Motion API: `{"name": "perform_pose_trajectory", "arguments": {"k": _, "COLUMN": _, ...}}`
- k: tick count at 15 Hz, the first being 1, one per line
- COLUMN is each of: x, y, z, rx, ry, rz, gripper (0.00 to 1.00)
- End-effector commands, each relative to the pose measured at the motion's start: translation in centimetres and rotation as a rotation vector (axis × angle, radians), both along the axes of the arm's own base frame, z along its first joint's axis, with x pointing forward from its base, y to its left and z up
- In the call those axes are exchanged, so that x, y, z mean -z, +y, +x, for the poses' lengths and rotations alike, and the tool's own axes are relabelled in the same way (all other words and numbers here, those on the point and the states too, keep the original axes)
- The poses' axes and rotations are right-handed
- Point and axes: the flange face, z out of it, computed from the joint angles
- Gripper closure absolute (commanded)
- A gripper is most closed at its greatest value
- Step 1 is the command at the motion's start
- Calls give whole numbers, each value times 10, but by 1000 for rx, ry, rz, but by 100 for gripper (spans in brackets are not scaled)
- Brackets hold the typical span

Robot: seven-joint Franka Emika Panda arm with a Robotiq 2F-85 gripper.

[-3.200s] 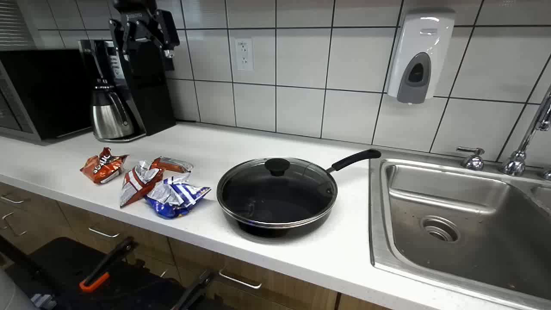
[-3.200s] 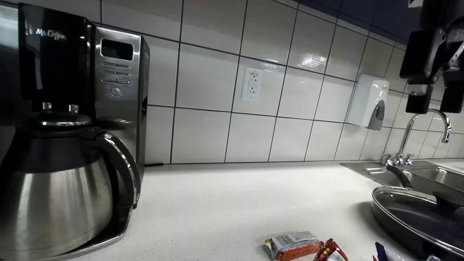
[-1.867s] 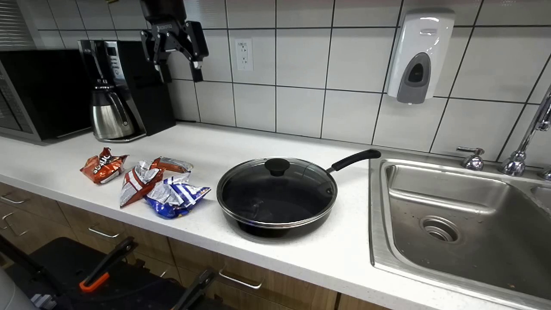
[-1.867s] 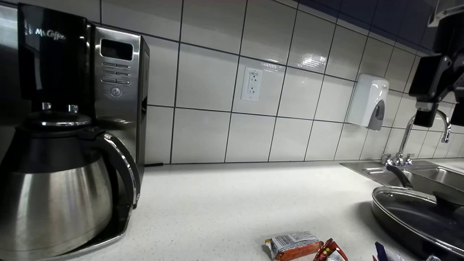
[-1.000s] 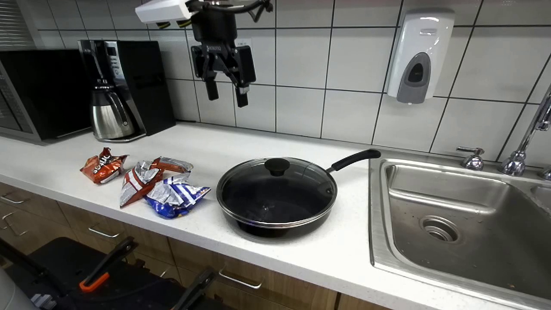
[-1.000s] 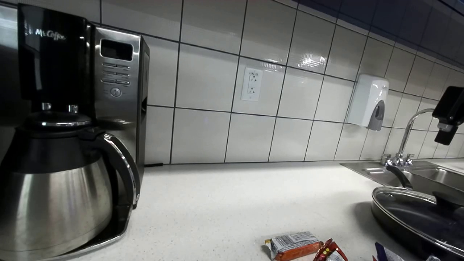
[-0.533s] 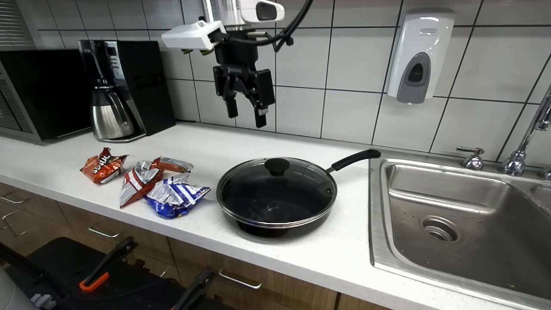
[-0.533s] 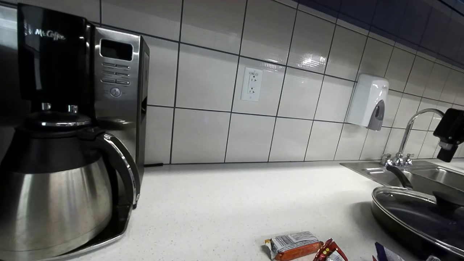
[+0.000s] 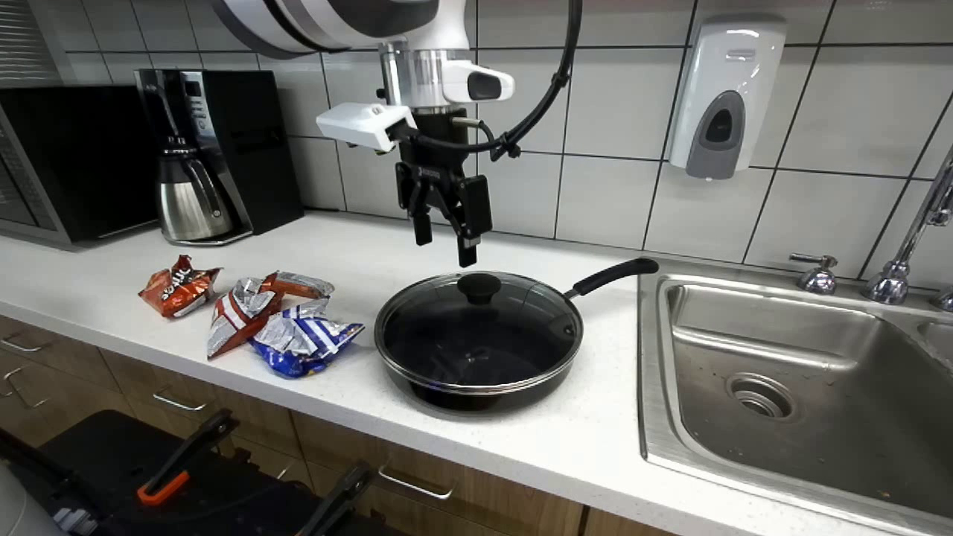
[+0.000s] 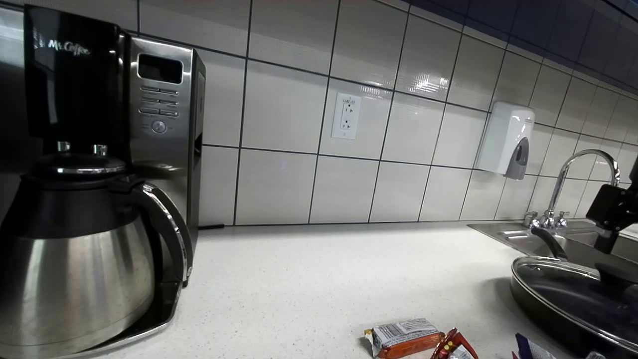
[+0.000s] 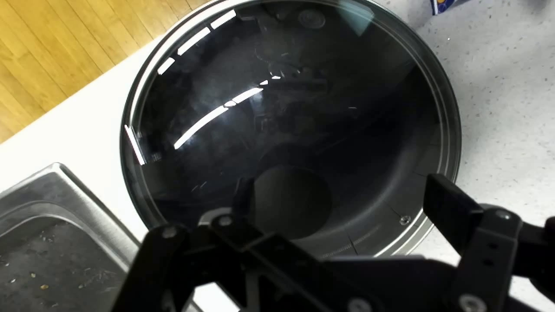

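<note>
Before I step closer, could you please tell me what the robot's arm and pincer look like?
The arm is white with dark grey panels and a shiny silver collar; a black cable curves beside it and a white box juts out. The pincer is black, with two jointed, square-tipped fingers.

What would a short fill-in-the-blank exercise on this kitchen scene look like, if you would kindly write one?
The gripper holds nothing, and its jaws stand ____.
The knob on the glass lid of the pan is coloured ____.
The snack bag nearest the pan has white and ____ stripes.
In an exterior view, the logo above the steel carafe reads Mr. ____.
Missing words: open; black; blue; Coffee.
</note>
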Motion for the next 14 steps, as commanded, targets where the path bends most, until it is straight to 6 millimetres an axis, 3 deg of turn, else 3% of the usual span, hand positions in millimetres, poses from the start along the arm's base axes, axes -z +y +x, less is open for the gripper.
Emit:
{"name": "perform_pose_trajectory", "arguments": {"k": 1, "x": 19, "y": -12, "z": 5, "rx": 57, "ry": 17, "rz": -13, "gripper": 0}}
{"name": "perform_pose_trajectory", "arguments": {"k": 8, "x": 46, "y": -31, "z": 9, "rx": 164, "ry": 38, "rz": -27, "gripper": 0}}
{"name": "perform_pose_trajectory", "arguments": {"k": 14, "x": 52, "y": -43, "z": 17, "rx": 223, "ry": 33, "rz": -44, "gripper": 0}}
